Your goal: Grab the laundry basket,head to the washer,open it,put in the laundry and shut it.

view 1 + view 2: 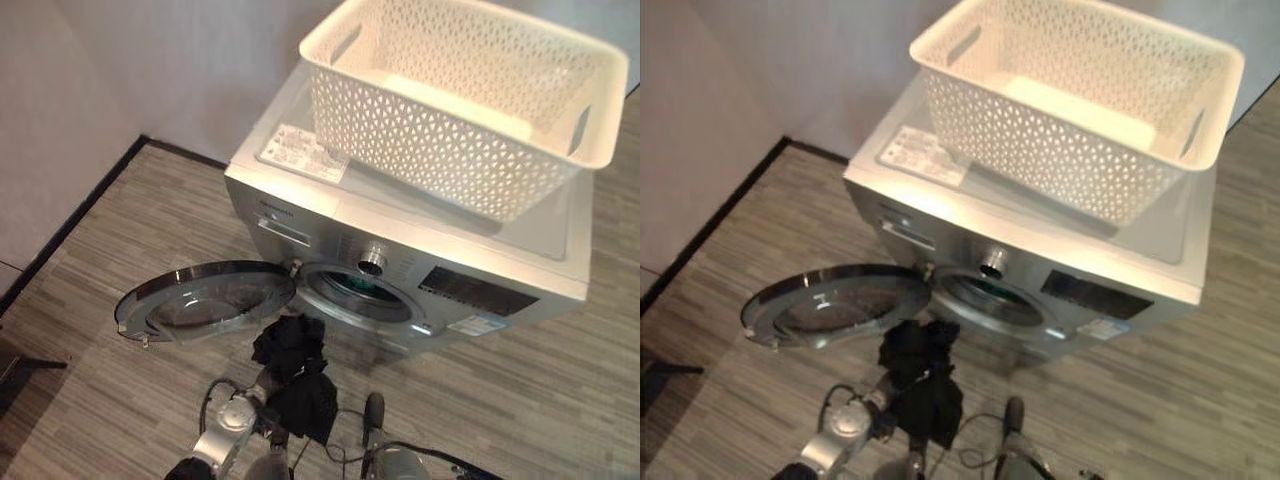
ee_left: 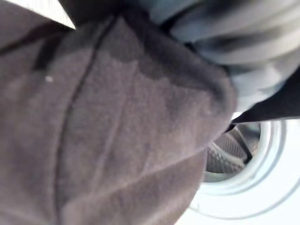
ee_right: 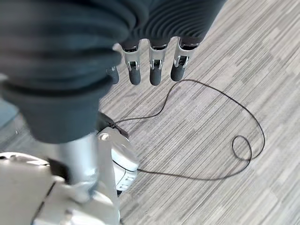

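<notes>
The white laundry basket [image 1: 470,95] sits on top of the washer [image 1: 420,250], apparently empty. The washer's round door [image 1: 200,300] lies swung wide open toward nine o'clock of the drum opening [image 1: 360,292]. The laundry, a bundle of dark cloth [image 1: 297,375], hangs from the left robot hand [image 1: 262,385] just in front of the opening, at about seven o'clock of it and a little below its rim. The left wrist view shows the cloth draped close over the camera, with the drum's grey inside [image 2: 229,157] visible past its edge. How the left robot hand's fingers sit under the cloth I cannot tell, since the fabric hides them. The right robot hand [image 3: 154,61] hangs over the wood-pattern floor [image 3: 225,93] with its fingers straight and relaxed, holding nothing.

The step in hand looks to be the loading. To do it well, the bundle should rise level with the middle of the opening and go forward, deep past the rubber seal, before the fingers let go. The cloth hangs long beneath the hand, so a trailing end could catch on the lower rim or be left draped over the seal, and that would stop the door from latching. The door is already well clear of the path.
</notes>
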